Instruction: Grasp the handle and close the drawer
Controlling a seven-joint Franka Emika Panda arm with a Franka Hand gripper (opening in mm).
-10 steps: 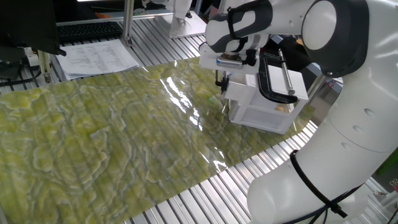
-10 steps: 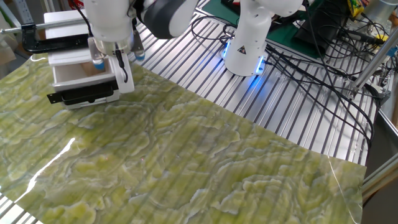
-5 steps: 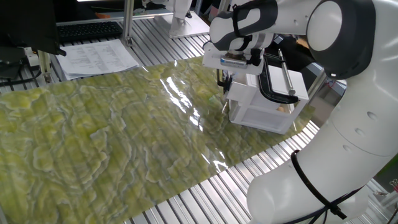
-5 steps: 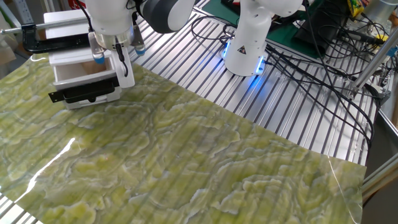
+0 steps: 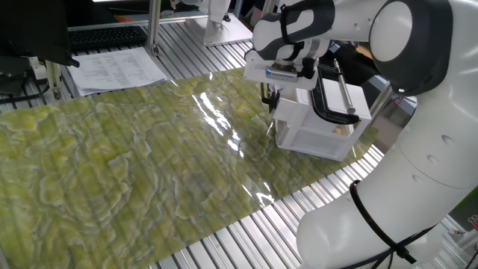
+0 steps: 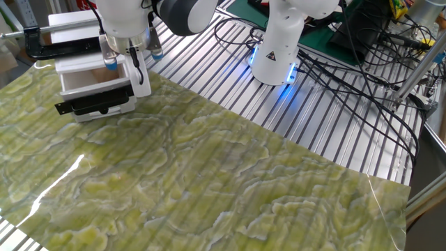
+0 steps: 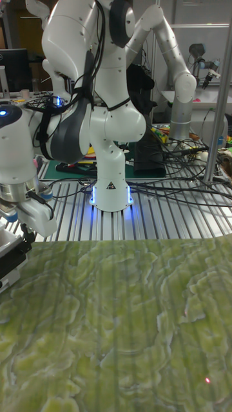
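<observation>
The white drawer (image 6: 89, 82) stands slightly pulled out of the small white cabinet (image 6: 70, 24) at the mat's far left corner. Across its front runs the black handle (image 6: 94, 104). My gripper (image 6: 138, 84) hangs fingers-down at the right end of the drawer front, close to the handle's end. One black finger (image 6: 139, 75) shows; the other is hidden. In the one fixed view the gripper (image 5: 267, 100) sits against the cabinet's (image 5: 321, 138) front left and covers the handle. In the tall fixed view the gripper (image 7: 27, 243) is at the left edge.
A large black clamp (image 6: 42, 40) with a silver rod (image 5: 345, 96) pins the cabinet down. A green marbled mat (image 6: 209, 181) covers the slatted table. Another robot base (image 6: 275, 49) and cables (image 6: 348, 56) stand behind. Papers (image 5: 116, 69) and a keyboard (image 5: 104, 36) lie beyond the mat.
The gripper and the drawer front shifted slightly toward the cabinet between one second and half a second ago. Since then nothing has visibly moved.
</observation>
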